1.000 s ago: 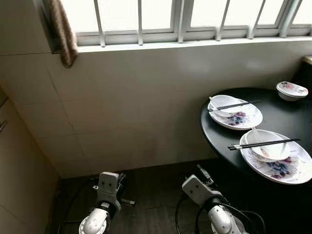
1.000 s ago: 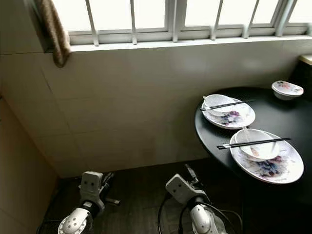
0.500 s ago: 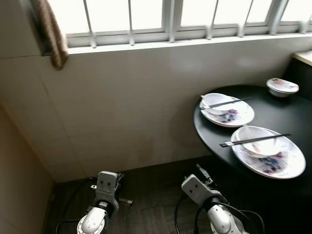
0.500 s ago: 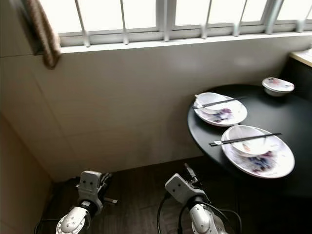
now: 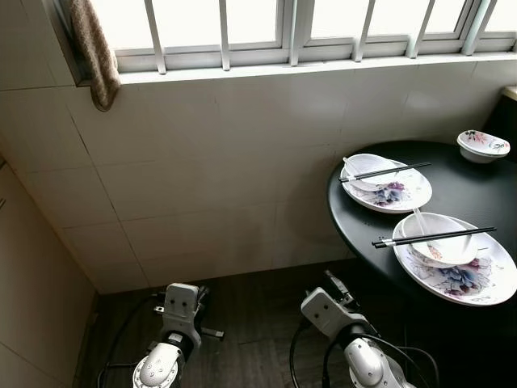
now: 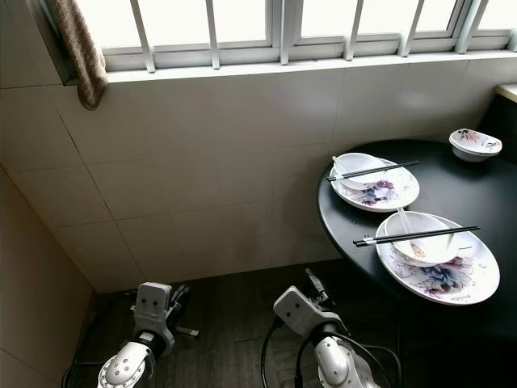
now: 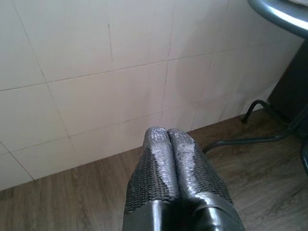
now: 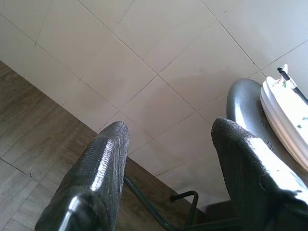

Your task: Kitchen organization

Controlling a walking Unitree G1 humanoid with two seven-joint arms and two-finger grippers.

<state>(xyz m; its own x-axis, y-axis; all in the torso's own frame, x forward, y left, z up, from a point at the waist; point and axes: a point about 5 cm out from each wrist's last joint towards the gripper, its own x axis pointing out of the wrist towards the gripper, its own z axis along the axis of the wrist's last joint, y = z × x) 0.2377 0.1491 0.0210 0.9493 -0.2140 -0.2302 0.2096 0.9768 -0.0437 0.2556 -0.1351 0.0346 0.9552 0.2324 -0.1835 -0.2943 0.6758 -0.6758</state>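
Note:
A round black table (image 5: 470, 183) stands at the right. On it lie two flowered plates, the near plate (image 5: 478, 284) and the far plate (image 5: 406, 195). Each holds a white bowl (image 5: 446, 245) with a spoon and black chopsticks (image 5: 432, 238) laid across it. A small flowered bowl (image 5: 483, 146) sits at the table's far edge. Both arms hang low over the floor, left of the table. My left gripper (image 7: 168, 133) is shut with nothing in it. My right gripper (image 8: 169, 130) is open and empty, with the table's edge beyond it.
A white tiled wall (image 5: 226, 162) under a barred window (image 5: 291, 32) faces me. A brown towel (image 5: 94, 52) hangs at the upper left. A beige cabinet side (image 5: 32, 283) stands at the left. Dark wood floor (image 5: 250, 323) lies below, with the table's metal legs (image 7: 269, 130) at the right.
The camera has swung slightly, so the whole picture shifted left and then back right. The dishes and both arms have kept their places.

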